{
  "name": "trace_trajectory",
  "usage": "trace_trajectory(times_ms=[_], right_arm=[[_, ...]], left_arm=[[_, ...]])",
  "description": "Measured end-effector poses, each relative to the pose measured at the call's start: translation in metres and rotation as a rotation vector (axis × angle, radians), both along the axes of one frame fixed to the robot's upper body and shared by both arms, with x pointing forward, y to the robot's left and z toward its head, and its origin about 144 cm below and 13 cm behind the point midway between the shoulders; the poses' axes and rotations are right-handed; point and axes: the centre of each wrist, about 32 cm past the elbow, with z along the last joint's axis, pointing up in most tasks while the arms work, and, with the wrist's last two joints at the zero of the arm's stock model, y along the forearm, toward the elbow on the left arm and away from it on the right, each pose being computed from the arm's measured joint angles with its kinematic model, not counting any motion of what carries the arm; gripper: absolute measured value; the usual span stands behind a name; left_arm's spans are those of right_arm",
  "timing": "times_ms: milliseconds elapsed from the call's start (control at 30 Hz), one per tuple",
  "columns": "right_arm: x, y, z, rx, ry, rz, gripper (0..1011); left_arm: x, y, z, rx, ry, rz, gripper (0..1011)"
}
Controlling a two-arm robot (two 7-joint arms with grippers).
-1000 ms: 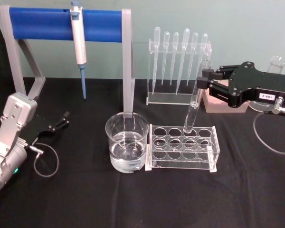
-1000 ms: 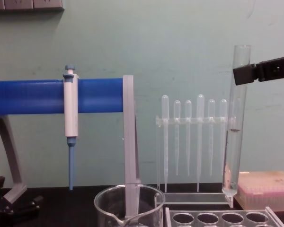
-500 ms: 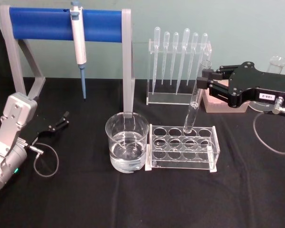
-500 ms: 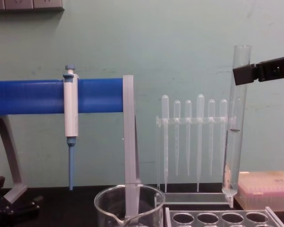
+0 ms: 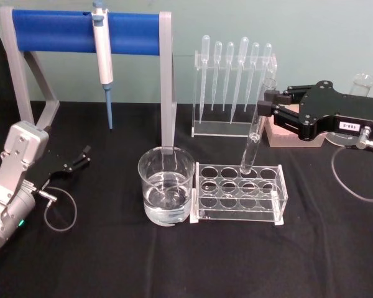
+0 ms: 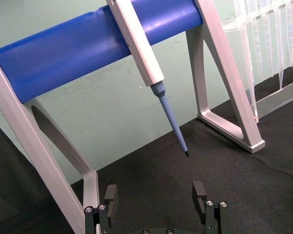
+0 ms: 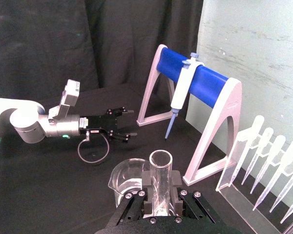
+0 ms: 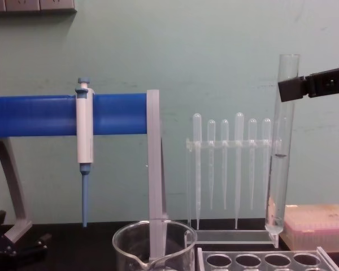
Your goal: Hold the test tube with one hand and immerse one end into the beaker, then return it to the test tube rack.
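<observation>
The test tube (image 5: 255, 133) hangs nearly upright, its rounded end just above a back-row hole of the clear rack (image 5: 239, 192). A little liquid sits in the tube (image 8: 281, 158). My right gripper (image 5: 267, 102) is shut on it close under the open rim, as seen in the chest view (image 8: 291, 89) and from the right wrist (image 7: 161, 195). The beaker (image 5: 166, 186), partly filled with clear liquid, stands directly left of the rack (image 8: 152, 248). My left gripper (image 5: 81, 158) rests open on the black table at far left, its fingers apart (image 6: 155, 197).
A blue-barred stand (image 5: 87, 31) holds a white-and-blue micropipette (image 5: 102, 49) behind the beaker. A clear holder with several thin pipettes (image 5: 233, 87) stands behind the rack. A pink tip box (image 8: 319, 226) sits at the back right. A cable loop (image 5: 59, 211) lies by my left arm.
</observation>
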Motion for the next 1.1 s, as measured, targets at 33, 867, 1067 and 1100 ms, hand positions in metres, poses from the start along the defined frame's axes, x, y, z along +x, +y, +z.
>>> trace_trajectory(times_ms=[33,867,1067,1100], right_arm=[[0.0000,0.0000,0.0000,0.000,0.000,0.000,221],[0.0000,0.0000,0.0000,0.000,0.000,0.000,221],[0.0000,0.0000,0.0000,0.000,0.000,0.000,221],[0.0000,0.0000,0.0000,0.000,0.000,0.000,221]], left_arm=[[0.0000,0.0000,0.0000,0.000,0.000,0.000,1000],[0.0000,0.0000,0.0000,0.000,0.000,0.000,1000],[0.0000,0.0000,0.0000,0.000,0.000,0.000,1000],[0.0000,0.0000,0.0000,0.000,0.000,0.000,1000]])
